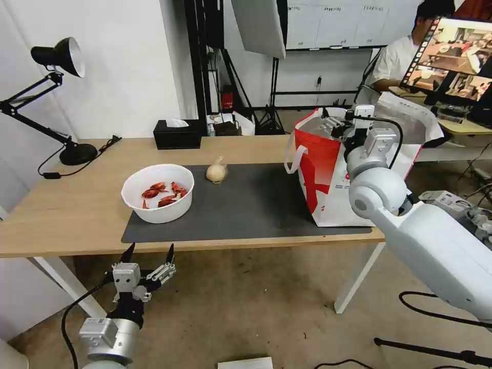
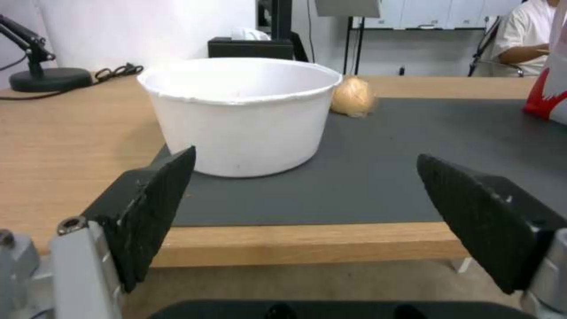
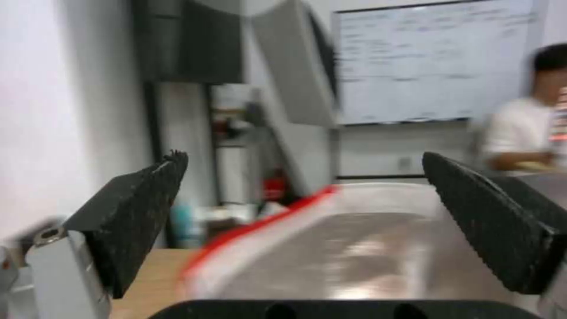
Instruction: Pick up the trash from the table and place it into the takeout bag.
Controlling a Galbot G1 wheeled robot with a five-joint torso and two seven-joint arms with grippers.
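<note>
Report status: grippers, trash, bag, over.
Left gripper open, empty, in front of table edge facing bowl of shells. Right gripper open, empty, over takeout bag. Beige lump on mat. Path clear.

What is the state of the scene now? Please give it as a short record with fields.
left gripper: open, empty, in front of the table edge, facing the bowl
right gripper: open, empty, above the takeout bag opening
bowl: on the mat, holds red shells
beige lump: on the mat, right of the bowl

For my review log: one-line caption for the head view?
Open left gripper waits in front of the table near the bowl; right gripper over the takeout bag.
</note>
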